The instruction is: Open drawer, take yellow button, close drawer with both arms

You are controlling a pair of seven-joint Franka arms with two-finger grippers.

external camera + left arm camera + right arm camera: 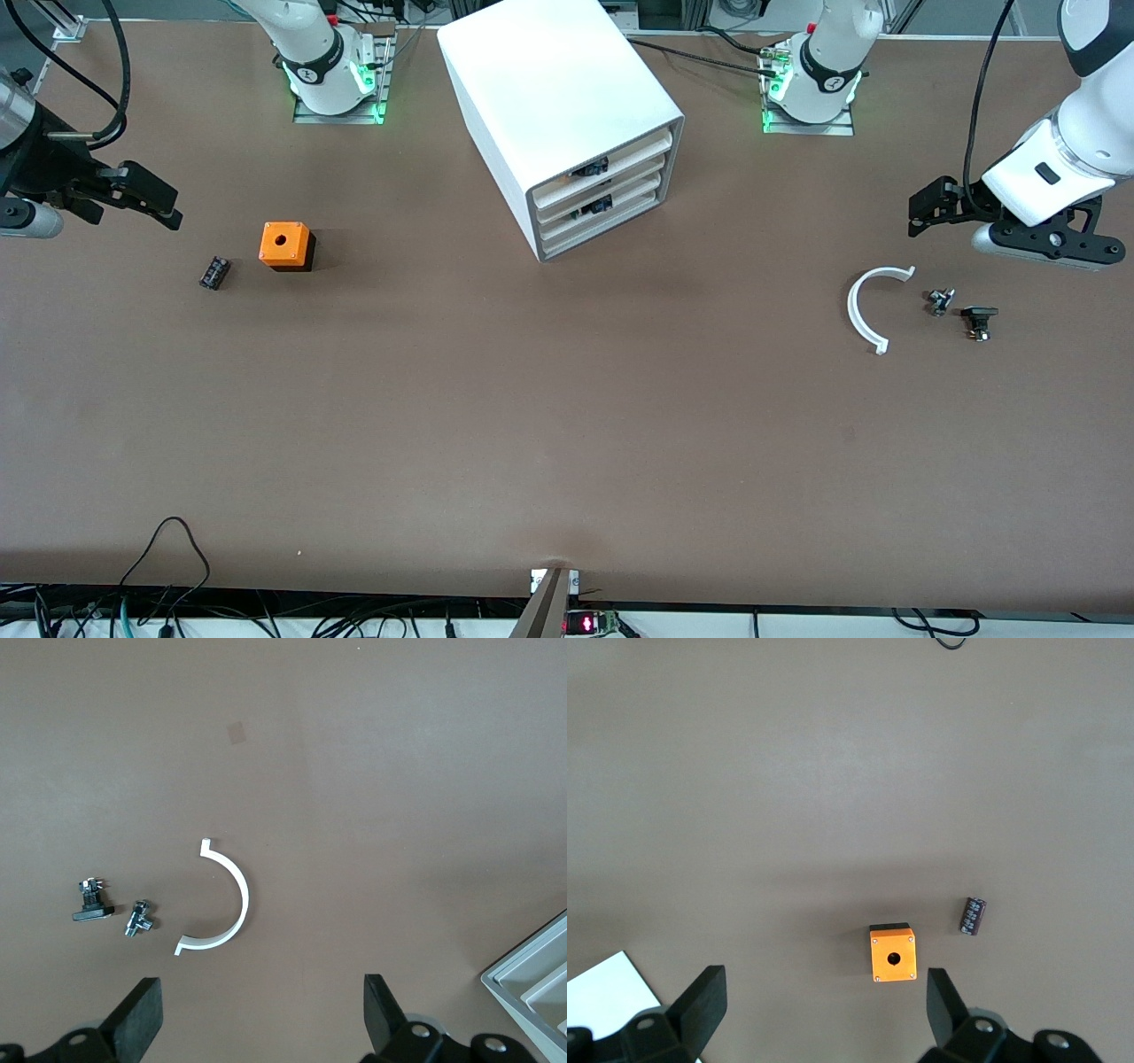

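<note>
Bright even light, soft shadows, sharp

Orange cube [284,245] beside small black part [213,272]; white curved clip [872,306] near 2 metal fittings [940,301].

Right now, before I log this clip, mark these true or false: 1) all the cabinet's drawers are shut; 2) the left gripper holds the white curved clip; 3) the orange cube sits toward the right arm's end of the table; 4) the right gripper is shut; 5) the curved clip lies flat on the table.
1) True: every drawer of the white cabinet sits flush.
2) False: the left gripper is open and empty, up over the table; the white curved clip lies untouched.
3) True: the orange cube is there, beside a small dark cylindrical part.
4) False: the right gripper is open, holding nothing.
5) True: it lies flat beside two small metal parts.
</note>
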